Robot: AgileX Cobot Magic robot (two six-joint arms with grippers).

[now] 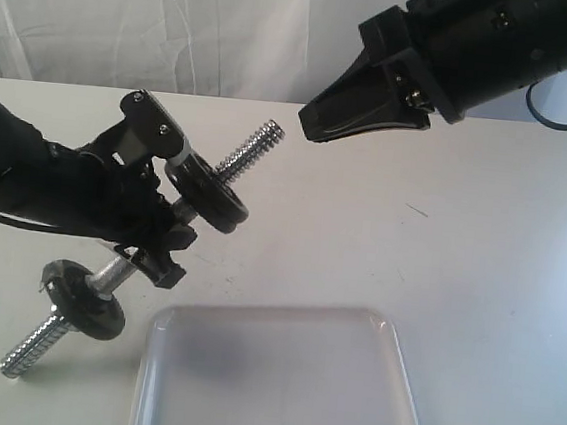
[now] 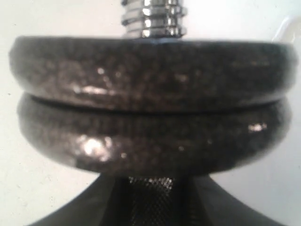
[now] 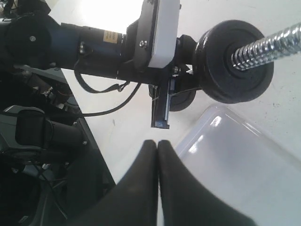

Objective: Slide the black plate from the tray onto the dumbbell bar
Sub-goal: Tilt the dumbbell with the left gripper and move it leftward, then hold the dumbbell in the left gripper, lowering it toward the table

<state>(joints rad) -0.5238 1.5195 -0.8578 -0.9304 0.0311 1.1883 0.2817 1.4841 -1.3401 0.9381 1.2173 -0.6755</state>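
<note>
**Exterior view with both wrist views.** The left gripper [image 1: 163,211], over the left part of the white worktop [image 1: 501,254], has its jaws clamped on the knurled middle of the dumbbell bar [image 1: 255,147]. The bar is tilted. Its lower threaded end points toward the near left corner and its upper threaded end toward the far edge. Whether the lower tip touches the worktop cannot be told.

The black plate [image 1: 219,204] sits on the upper half of the bar, and the threaded rod passes through its central hole and projects beyond it. In the left wrist view the black plate [image 2: 150,70] lies flat against a second disc [image 2: 150,141] of like size, with only a thin seam between them. The plate is the one nearer the free threaded end. A lower disc [image 1: 84,302] sits on the opposite half of the bar.

The tray [image 1: 277,383] lies flat at the near edge of the worktop, well apart from the plate.

The right gripper [image 1: 317,127] hangs over the far part of the worktop, near the bar's upper tip but apart from it. In the right wrist view the right gripper [image 3: 157,150] has its jaws pressed together, fingertips meeting, holding nothing.
</note>
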